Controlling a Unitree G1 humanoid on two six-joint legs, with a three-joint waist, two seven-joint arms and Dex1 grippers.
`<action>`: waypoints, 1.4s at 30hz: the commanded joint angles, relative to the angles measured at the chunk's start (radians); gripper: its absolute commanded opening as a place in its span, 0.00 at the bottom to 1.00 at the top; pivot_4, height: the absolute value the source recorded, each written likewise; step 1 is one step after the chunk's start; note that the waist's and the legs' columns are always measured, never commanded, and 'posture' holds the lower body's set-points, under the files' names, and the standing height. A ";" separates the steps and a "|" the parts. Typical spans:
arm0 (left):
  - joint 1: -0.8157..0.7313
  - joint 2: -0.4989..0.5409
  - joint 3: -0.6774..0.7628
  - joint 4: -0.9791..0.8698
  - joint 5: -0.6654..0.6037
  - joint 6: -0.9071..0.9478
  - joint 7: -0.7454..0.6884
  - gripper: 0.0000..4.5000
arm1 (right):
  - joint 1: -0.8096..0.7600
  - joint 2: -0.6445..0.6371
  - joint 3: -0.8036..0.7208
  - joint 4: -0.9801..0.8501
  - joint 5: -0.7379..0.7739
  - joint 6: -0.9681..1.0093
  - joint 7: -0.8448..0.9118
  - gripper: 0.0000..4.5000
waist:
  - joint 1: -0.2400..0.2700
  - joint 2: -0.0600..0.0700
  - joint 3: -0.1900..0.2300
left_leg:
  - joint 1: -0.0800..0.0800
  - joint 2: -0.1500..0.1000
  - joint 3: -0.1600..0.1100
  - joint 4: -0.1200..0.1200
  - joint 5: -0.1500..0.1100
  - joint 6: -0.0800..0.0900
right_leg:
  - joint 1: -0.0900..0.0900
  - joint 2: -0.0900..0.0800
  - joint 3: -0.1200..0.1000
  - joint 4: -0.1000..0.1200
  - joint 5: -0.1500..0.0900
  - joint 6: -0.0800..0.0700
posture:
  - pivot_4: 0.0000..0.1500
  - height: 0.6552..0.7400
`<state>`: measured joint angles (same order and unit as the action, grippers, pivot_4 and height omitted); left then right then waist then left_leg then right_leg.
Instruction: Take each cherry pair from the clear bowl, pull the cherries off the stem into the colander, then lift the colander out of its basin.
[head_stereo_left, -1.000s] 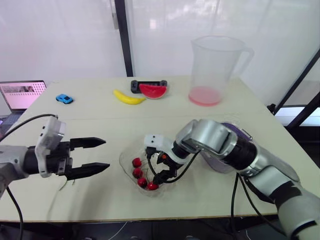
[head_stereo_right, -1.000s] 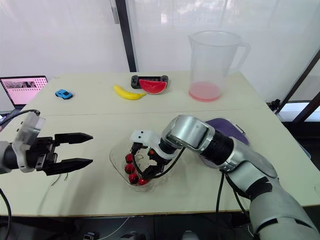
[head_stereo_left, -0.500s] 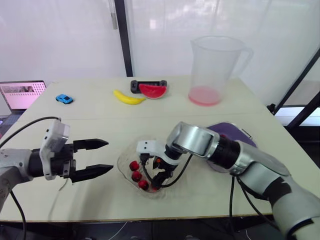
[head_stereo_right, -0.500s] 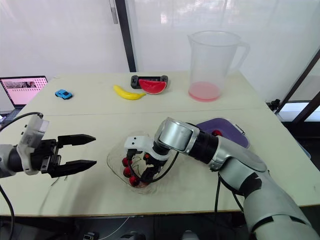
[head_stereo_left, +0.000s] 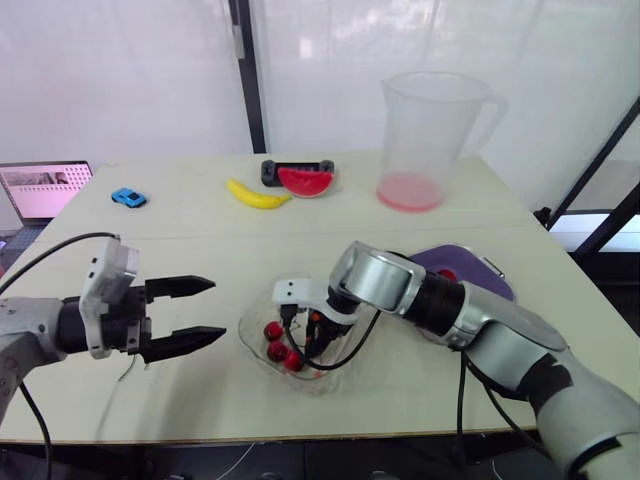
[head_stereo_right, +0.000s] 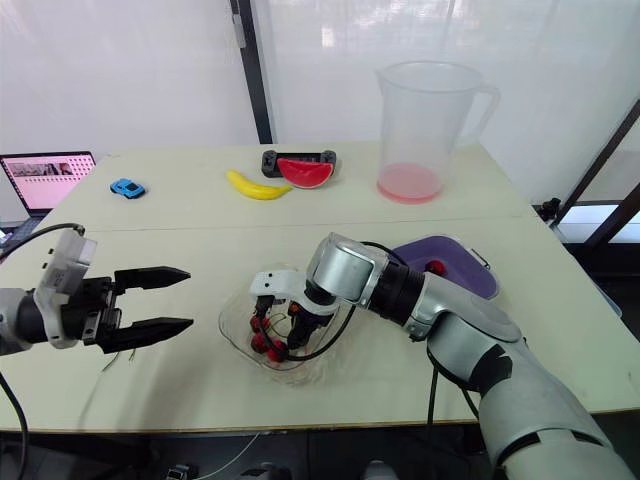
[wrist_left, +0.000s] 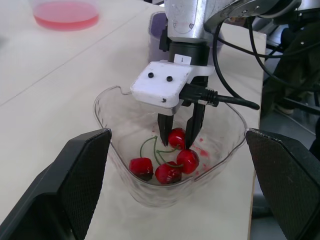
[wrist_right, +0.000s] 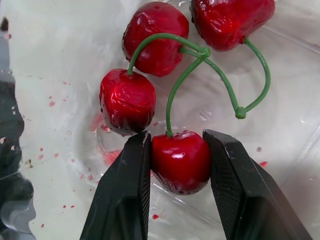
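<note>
Right wrist view: right gripper (wrist_right: 176, 139) down inside clear bowl (head_stereo_left: 252, 330), jaws pinching one cherry (wrist_right: 181, 161), its green stem (wrist_right: 172, 100) attached; three more cherries (wrist_right: 127, 100) lie just beside. Left gripper (head_stereo_left: 215, 308) hangs over table (head_stereo_left: 200, 240), left of bowl and apart from it, jaws spread wide.

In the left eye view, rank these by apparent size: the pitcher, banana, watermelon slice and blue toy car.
Largest: pitcher
Next: banana and watermelon slice, too alike to separate
Smallest: blue toy car
</note>
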<state>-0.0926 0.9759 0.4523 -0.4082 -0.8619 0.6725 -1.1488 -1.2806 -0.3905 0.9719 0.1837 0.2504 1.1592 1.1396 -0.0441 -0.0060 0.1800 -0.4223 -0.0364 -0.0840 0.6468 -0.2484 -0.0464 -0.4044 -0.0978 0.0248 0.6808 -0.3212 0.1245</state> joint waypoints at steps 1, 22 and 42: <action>-0.019 0.001 0.007 -0.004 -0.002 -0.020 0.007 1.00 | -0.034 -0.003 -0.048 -0.038 -0.009 0.006 0.018 0.37 | 0.000 0.000 0.000 | 0.000 0.000 0.000 0.000 0.000 0.000 | 0.000 0.000 0.000 0.000 0.000 0.000 | 1.00 1.00; -0.388 -0.052 -0.109 0.216 -0.026 0.056 0.133 1.00 | 0.222 -0.107 -0.925 -0.459 0.217 -0.114 -0.208 0.37 | 0.007 -0.001 0.000 | -0.003 -0.001 0.000 0.001 0.000 -0.001 | -0.001 0.000 -0.001 0.001 0.000 0.000 | 1.00 1.00; -0.664 -0.245 -0.368 0.257 0.064 0.092 0.160 1.00 | 0.322 -0.338 -0.562 -0.732 -0.141 -0.214 -0.329 0.37 | 0.005 -0.002 0.000 | -0.003 -0.001 0.000 0.003 0.001 -0.001 | -0.001 0.000 0.000 0.001 0.000 0.000 | 1.00 1.00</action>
<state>-0.7225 0.7300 0.0820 -0.1072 -0.8017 0.7609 -1.0047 -0.9288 -0.7191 0.4209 -0.5150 0.1368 0.9535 0.8224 -0.0395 -0.0076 0.1797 -0.4257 -0.0378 -0.0844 0.6500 -0.2476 -0.0476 -0.4048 -0.0978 0.0244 0.6817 -0.3212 0.1246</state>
